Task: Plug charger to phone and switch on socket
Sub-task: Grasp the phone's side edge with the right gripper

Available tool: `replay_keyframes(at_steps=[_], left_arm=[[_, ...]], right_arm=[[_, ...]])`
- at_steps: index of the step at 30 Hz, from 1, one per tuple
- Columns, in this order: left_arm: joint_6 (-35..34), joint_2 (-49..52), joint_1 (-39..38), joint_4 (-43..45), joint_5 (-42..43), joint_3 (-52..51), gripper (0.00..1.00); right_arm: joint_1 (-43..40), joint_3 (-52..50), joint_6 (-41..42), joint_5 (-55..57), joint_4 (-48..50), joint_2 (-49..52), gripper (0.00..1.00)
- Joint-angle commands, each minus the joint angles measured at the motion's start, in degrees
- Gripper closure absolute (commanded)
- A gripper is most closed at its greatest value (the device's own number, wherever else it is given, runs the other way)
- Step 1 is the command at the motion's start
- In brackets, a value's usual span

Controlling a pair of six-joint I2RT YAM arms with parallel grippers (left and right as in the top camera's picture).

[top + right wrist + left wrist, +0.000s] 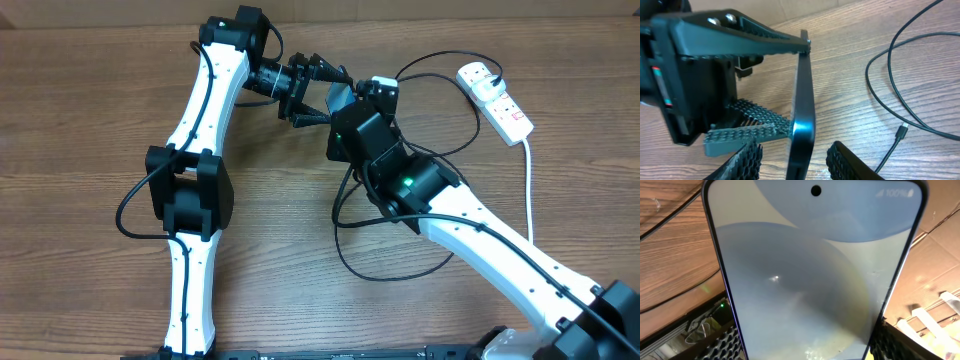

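Arms are meeting over the table [90, 250]. The left arm is running up its own side, folding at the elbow and stretching across. The right arm is reaching in from the opposite corner, with its wrist tipping down toward the other arm's fingers.

The left fingers [765, 36] are clamping the phone [810, 280] across its width and holding it up on edge, clear of the wood. The right fingers [850, 162] are standing apart, one on each side of the phone's lower edge. A gap is showing on both sides, and they are gripping nothing.

The overhead camera is showing both arms. It is also showing the socket [497, 95], lying well apart from both pairs of fingers, beyond the right wrist. The phone there is little more than a sliver between dark parts.

The left wrist camera is showing the lit screen filling the frame, with textured pads pressing at its two bottom corners. The right wrist camera alone is showing the phone edge-on. It is also showing the charger [868, 75] looping on the wood, its connector [901, 131] lying loose well below the right fingers.
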Motion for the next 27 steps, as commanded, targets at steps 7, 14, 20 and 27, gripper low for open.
replay_keyframes(at_steps=[7, 14, 20, 27], left_arm=[[3.5, 0.0, -0.2, 0.0, 1.8, 1.6, 0.3], [4.7, 0.0, -0.2, 0.0, 1.8, 1.6, 0.3], [4.8, 0.0, -0.2, 0.0, 1.8, 1.6, 0.3], [4.3, 0.0, -0.2, 0.0, 1.8, 1.6, 0.3]], right_arm=[[-1.0, 1.4, 0.0, 1.4, 1.1, 0.4, 0.61], [-3.0, 1.4, 0.0, -2.8, 1.1, 0.4, 0.64], [-3.0, 1.4, 0.0, -5.0, 1.2, 0.4, 0.64], [-3.0, 1.4, 0.1, -5.0, 1.4, 0.4, 0.71]])
